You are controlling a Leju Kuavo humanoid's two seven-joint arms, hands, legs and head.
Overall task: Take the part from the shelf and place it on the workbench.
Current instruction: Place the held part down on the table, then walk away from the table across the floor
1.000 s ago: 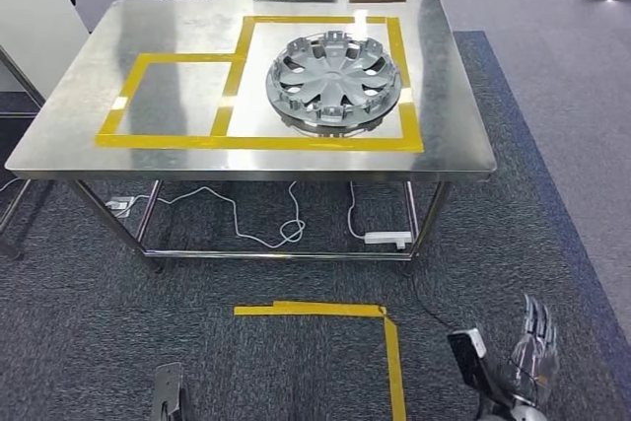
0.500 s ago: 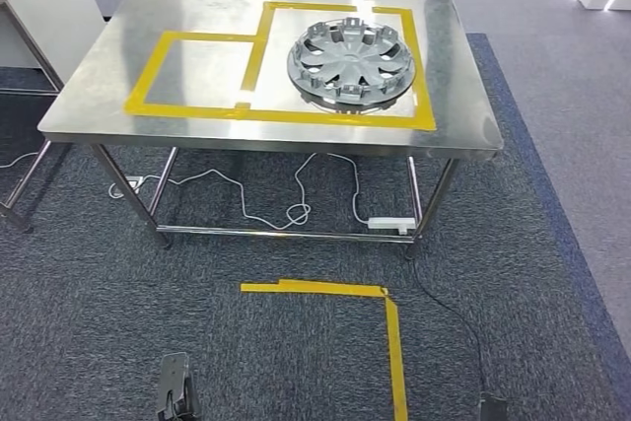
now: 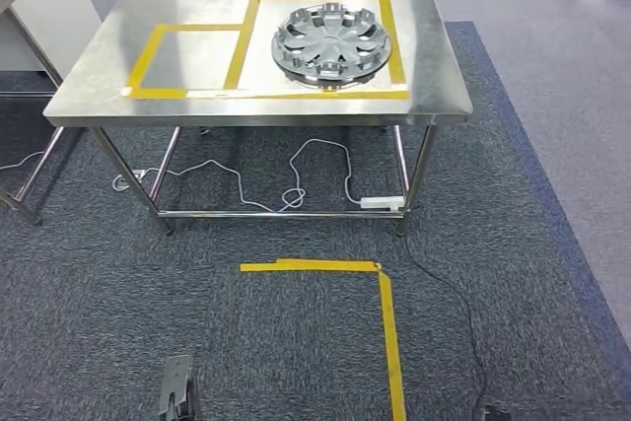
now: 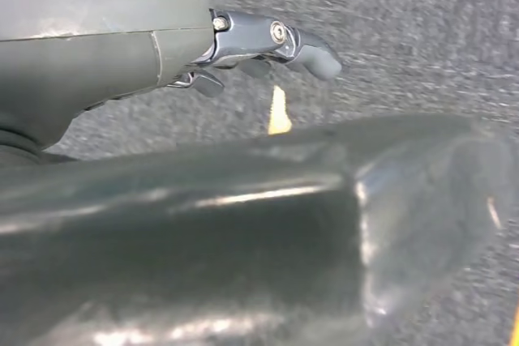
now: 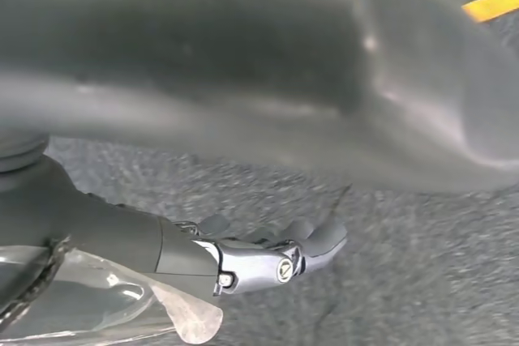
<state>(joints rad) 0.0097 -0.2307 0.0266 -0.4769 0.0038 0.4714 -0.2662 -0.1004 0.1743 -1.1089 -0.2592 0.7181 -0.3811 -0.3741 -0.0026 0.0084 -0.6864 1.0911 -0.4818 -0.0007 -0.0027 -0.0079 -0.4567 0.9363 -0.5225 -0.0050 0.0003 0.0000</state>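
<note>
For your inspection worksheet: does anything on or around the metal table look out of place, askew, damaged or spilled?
Nothing stands out. The wheel cover lies flat inside the larger yellow-taped square on the table, nothing is spilled, and no damage shows. Loose white cables lie on the carpet underneath.

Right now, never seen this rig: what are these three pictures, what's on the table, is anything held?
It is a two-legged humanoid robot with two arms, each ending in a many-fingered hand. The wide picture is from its head, looking forward and down at a steel workbench marked with yellow tape. A silver wheel cover, the part, lies inside the right taped square. Cables and a power strip lie on the carpet underneath. The two blurry pictures come from cameras at each wrist, arms hanging over the carpet. The left hand and right hand both hold nothing, with fingers extended.
</note>
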